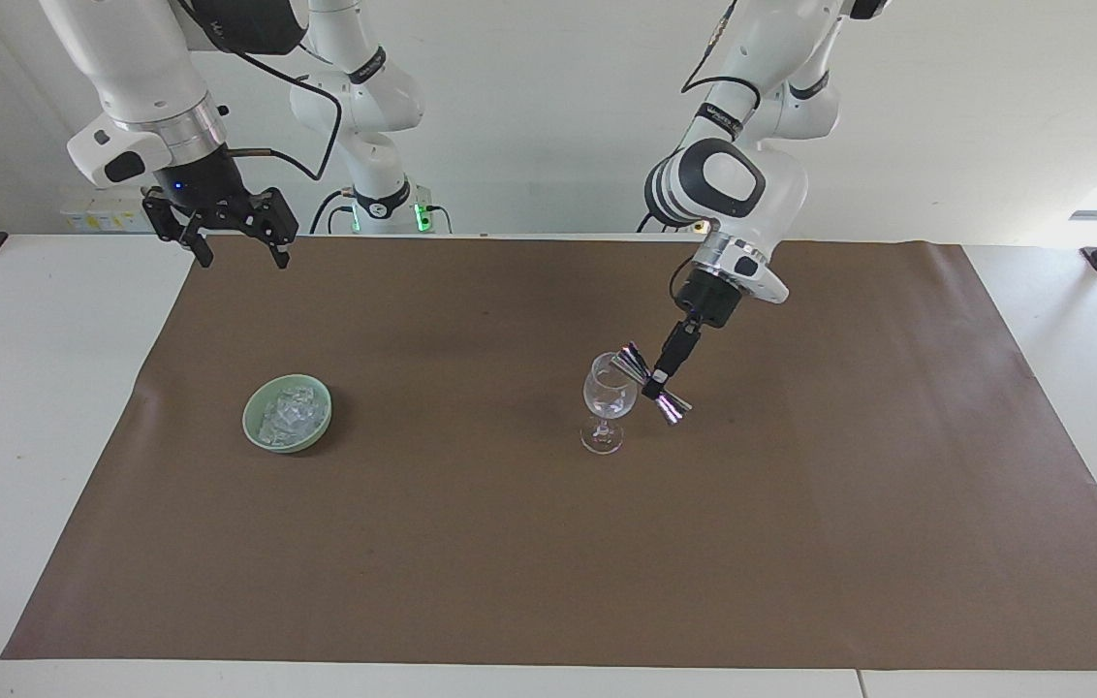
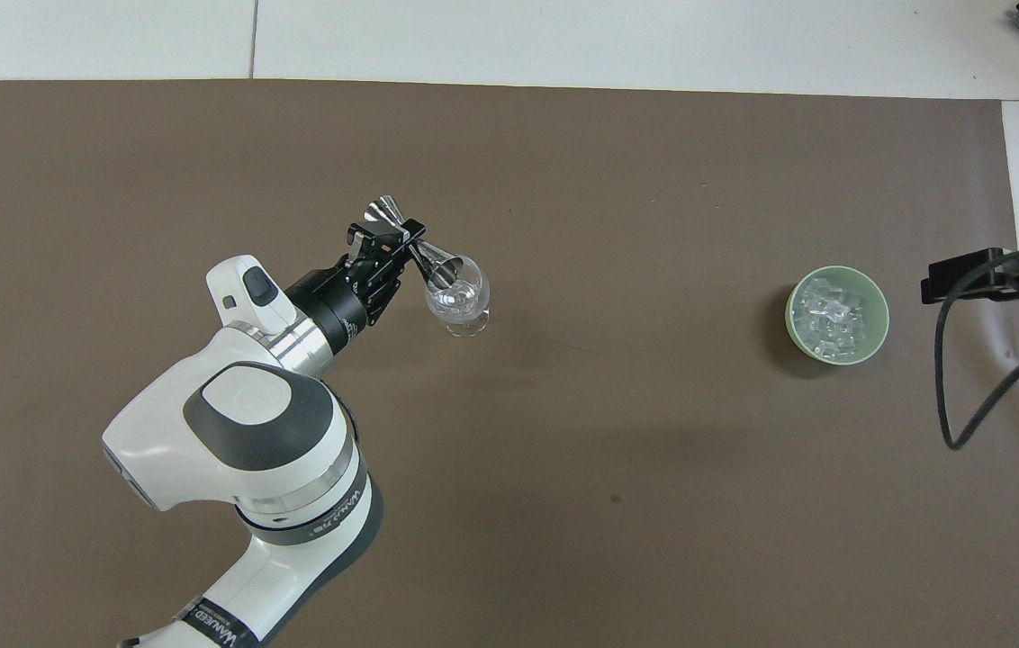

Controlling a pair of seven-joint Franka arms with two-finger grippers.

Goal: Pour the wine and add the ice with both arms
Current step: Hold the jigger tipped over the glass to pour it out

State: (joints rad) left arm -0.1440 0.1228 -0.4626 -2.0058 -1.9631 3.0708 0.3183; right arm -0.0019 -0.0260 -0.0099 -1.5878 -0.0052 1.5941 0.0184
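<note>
A clear wine glass stands upright on the brown mat. My left gripper is shut on the waist of a silver double-cone jigger, tilted with one cone's mouth at the glass rim. No wine shows in the glass. The ice is heaped in a pale green bowl toward the right arm's end. My right gripper waits open, raised over the mat's edge, empty.
The brown mat covers most of the white table. A black cable loops down from the right arm over the mat's edge beside the bowl.
</note>
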